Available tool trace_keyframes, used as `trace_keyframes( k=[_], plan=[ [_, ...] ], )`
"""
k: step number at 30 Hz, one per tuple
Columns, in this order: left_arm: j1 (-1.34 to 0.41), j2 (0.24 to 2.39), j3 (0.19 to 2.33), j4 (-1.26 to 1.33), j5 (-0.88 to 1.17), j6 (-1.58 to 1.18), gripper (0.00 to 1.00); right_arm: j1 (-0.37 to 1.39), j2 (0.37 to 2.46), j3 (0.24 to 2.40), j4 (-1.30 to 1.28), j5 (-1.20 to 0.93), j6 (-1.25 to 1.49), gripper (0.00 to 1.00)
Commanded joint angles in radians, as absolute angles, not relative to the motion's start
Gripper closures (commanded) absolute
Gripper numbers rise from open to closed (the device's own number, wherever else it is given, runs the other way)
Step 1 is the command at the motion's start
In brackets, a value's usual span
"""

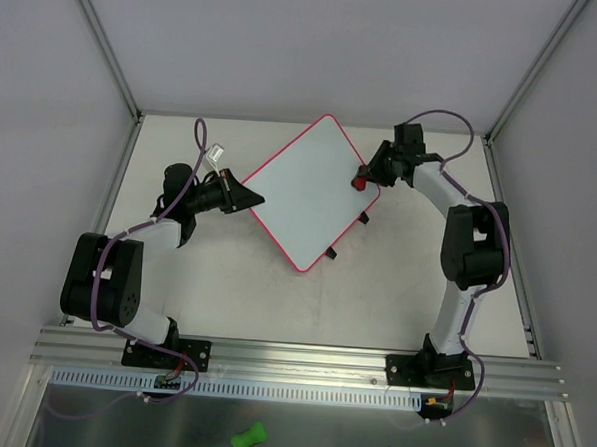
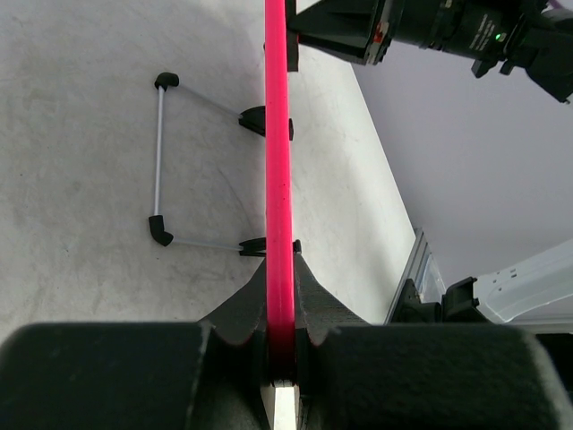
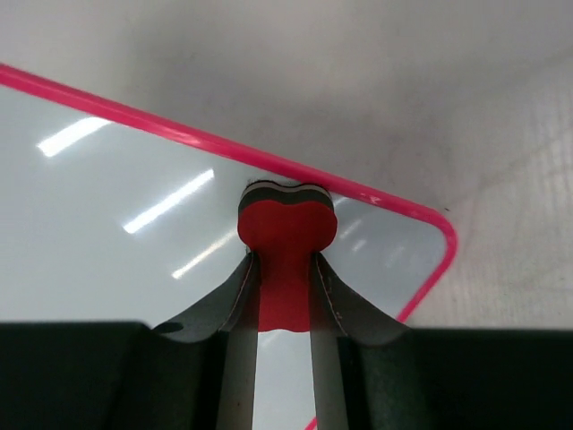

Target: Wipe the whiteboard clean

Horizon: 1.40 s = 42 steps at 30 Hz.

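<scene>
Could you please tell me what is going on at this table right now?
Two robot arms are working on a whiteboard. The left gripper is shut on its pink frame at the board's left corner, apparently steadying it. The right gripper holds a small red eraser at the board's right corner, close to the frame. The white surface that shows looks free of marks, apart from light reflections.

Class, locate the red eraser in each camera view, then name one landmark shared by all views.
Top external: eraser near the right corner of the whiteboard.
Left wrist: cannot be made out.
Right wrist: centre, between the jaws.
Shared landmark: the pink frame.
</scene>
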State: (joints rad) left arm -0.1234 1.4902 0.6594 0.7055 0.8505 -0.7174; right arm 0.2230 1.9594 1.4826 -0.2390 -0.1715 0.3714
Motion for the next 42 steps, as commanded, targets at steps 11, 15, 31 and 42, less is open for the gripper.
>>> trace_keyframes(
  k=[11, 15, 31, 42],
  plan=[
    [-0.147, 1.493, 0.673, 0.742, 0.939, -0.664, 1.0, 0.347, 2.026, 1.726, -0.367, -0.159, 0.287, 1.0],
    [-0.147, 1.493, 0.675, 0.739, 0.94, -0.666, 1.0, 0.29, 2.019, 1.649, -0.362, -0.183, 0.334, 1.0],
    [-0.147, 1.5, 0.686, 0.729, 0.962, -0.67, 1.0, 0.202, 1.833, 1.358, -0.221, -0.183, 0.308, 1.0],
    [-0.147, 1.508, 0.693, 0.724, 0.966, -0.672, 1.0, 0.219, 1.707, 1.411, -0.218, -0.232, 0.285, 1.0]
  ],
)
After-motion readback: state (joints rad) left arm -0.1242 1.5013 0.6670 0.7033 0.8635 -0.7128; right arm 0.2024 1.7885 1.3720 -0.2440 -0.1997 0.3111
